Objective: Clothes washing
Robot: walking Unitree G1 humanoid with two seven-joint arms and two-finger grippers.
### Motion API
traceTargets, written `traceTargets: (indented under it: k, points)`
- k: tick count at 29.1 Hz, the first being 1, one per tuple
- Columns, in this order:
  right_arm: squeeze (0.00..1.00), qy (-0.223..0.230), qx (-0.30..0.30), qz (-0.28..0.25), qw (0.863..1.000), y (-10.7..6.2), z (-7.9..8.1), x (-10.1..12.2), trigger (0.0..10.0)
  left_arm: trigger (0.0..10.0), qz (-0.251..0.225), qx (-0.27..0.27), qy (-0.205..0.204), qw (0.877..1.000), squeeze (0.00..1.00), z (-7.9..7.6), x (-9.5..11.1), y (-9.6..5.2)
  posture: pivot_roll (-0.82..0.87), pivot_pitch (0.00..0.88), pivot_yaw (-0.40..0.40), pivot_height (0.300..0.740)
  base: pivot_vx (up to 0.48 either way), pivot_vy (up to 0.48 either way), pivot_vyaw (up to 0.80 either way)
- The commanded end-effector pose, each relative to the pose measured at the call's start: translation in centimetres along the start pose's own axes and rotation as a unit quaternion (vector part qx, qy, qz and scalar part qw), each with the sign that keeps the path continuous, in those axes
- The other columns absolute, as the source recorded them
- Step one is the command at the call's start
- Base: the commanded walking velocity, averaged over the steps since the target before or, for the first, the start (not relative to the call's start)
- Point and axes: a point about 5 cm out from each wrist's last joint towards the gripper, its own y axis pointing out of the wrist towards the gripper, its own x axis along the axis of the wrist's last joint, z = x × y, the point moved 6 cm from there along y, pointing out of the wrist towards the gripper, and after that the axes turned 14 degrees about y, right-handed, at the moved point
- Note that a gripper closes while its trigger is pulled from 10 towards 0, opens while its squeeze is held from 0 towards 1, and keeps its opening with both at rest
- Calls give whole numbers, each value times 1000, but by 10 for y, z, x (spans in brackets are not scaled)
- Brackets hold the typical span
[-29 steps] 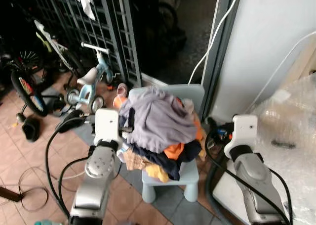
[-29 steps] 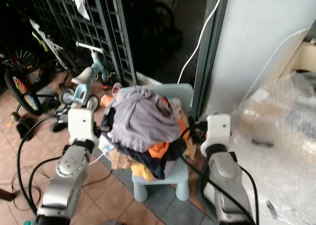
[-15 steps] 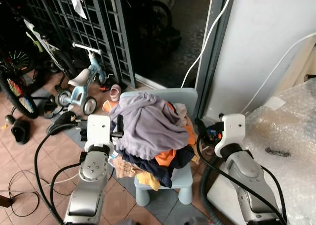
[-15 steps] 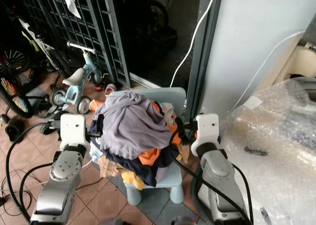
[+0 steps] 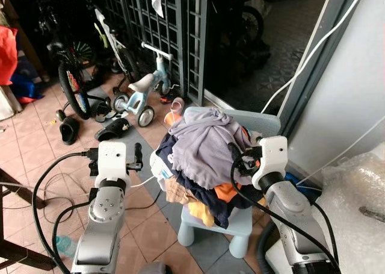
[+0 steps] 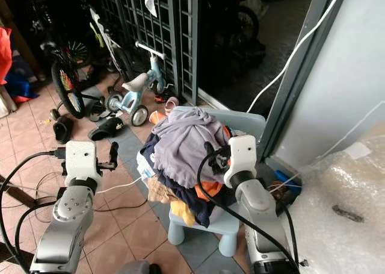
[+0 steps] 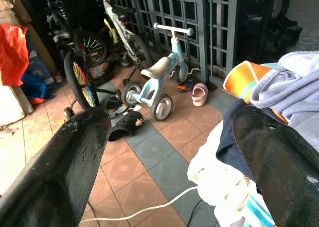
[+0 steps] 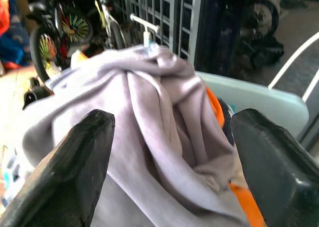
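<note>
Your landmark is the small pale blue chair (image 5: 216, 220) standing on the tiled floor (image 5: 36, 129) just before the grey door frame (image 5: 313, 63); the clothes pile (image 5: 201, 153) you are after sits heaped on its seat, topped by a lilac garment (image 5: 201, 144), with dark navy cloth (image 5: 207, 189), an orange piece (image 5: 225, 193) and a yellow piece (image 5: 201, 212) spilling over the chair's front edge. Your right gripper (image 5: 237, 156) is up against the chair's right side, its fingers at the pile; in the right wrist view its two black fingers (image 8: 65, 172) stand wide apart with the lilac garment (image 8: 149, 137) bulging between them, not yet clamped. Your left gripper (image 5: 137, 155) hangs off the chair's left side, near the pile but apart from it; in the left wrist view its fingers (image 7: 55, 167) are likewise spread wide, with nothing between them but floor and a white cable (image 7: 144, 209), and the edge of the pile (image 7: 259, 112) just inside one finger. Beyond the chair, against the dark metal grille (image 5: 156, 27), stands a light blue child's balance bike (image 5: 141, 90), and farther to the chair's left a full-size bicycle (image 5: 72, 75). Dark shoes (image 5: 111, 128) lie on the tiles between that bicycle and the chair, and a small pink shoe (image 7: 199, 93) lies beside the balance bike. To the chair's right, bubble wrap (image 5: 355, 208) covers a bulky object, and a white cable (image 5: 325, 39) runs down along the door frame.
</note>
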Motion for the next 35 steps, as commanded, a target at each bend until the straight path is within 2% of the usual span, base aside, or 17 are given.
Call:
traceTargets:
  k: [1, 5, 6, 7, 11, 15, 20, 25, 28, 31, 33, 35]
  points:
    - [0, -8, 5, -3, 1000, 7, 2, 6, 10000, 10000, 0, -7, -3, 1000, 0, 3, 0, 0, -46, 0, 39, 740, 0, 0, 0]
    - [0, -28, 5, -21, 999, 9, -3, 14, 10000, 10000, 15, -27, -12, 999, 0, 0, -11, -5, -40, 0, 22, 740, 0, 0, 0]
    - [0, -32, 3, -21, 999, 8, -8, 16, 10000, 10000, 21, -30, -11, 999, 0, -2, -16, -7, -42, 0, -19, 740, 0, 0, 0]
    - [0, -33, 3, -21, 999, 7, -9, 16, 10000, 10000, 22, -31, -11, 999, 0, -2, -17, -7, -42, 0, -19, 740, 0, 0, 0]
    - [0, -51, 17, -4, 999, 6, -13, 14, 10000, 10000, 23, -23, -28, 999, 0, -9, -15, -5, -16, 0, -120, 740, 0, 0, 0]
    - [0, -54, 24, 5, 998, 10, -10, 9, 10000, 10000, 22, -7, -30, 999, 0, -8, -13, -6, -9, 0, -131, 740, 0, 0, 0]
    - [0, -58, 24, 0, 998, 14, -3, 6, 10000, 10000, 10, -14, -16, 1000, 0, -9, -8, -5, 8, 0, -112, 740, 0, 0, 0]
    - [0, -16, 14, 5, 1000, 8, 1, -6, 10000, 10000, -14, -27, 20, 999, 0, -10, 3, -7, 14, 0, -41, 740, 0, 0, 0]
    - [0, -7, 12, 6, 1000, 7, 1, -7, 10000, 10000, -9, -46, 17, 999, 0, -14, -2, -9, -1, 0, -3, 740, 0, 0, 0]
    - [0, -12, 7, 2, 1000, 1, -5, -2, 10000, 10000, -11, -72, 38, 997, 0, -19, -10, -16, -37, 0, 40, 740, 0, 0, 0]
    - [0, -10, 5, 3, 1000, 0, -7, -1, 10000, 10000, -10, -78, 42, 996, 0, -21, -11, -17, -37, 0, 40, 740, 0, 0, 0]
    - [0, -33, 8, 3, 999, -2, -10, 0, 10000, 10000, -16, -91, 54, 994, 0, -25, -14, -17, -47, 0, 37, 740, 0, 0, 0]
